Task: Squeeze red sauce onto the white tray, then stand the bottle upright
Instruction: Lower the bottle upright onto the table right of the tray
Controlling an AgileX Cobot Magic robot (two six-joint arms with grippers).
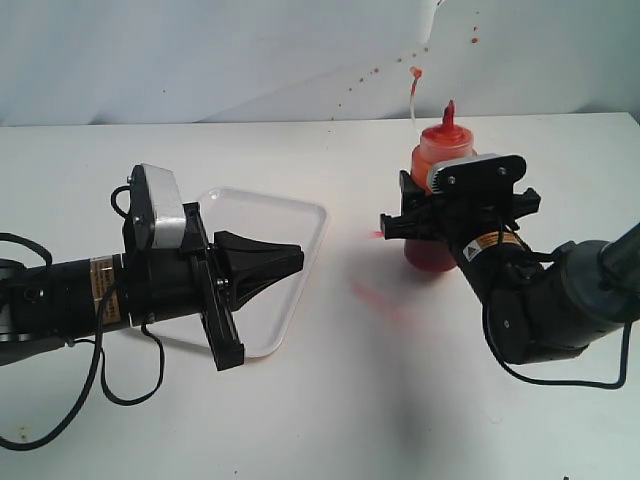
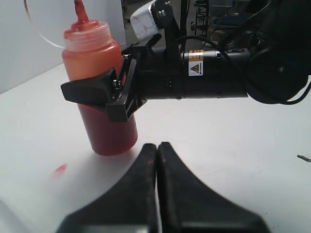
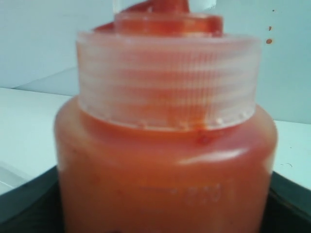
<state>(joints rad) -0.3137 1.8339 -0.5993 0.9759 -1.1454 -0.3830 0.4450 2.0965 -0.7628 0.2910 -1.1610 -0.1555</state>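
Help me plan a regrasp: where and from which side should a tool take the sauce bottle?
Take the bottle round its straight cylindrical body, below the ribbed collar, coming in level from the side. It stands upright on the table, and the tapered nozzle offers no hold.

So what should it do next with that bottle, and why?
Probably let go of the bottle and leave it standing where it is. The right gripper clamps it upright on the table beside the tray.
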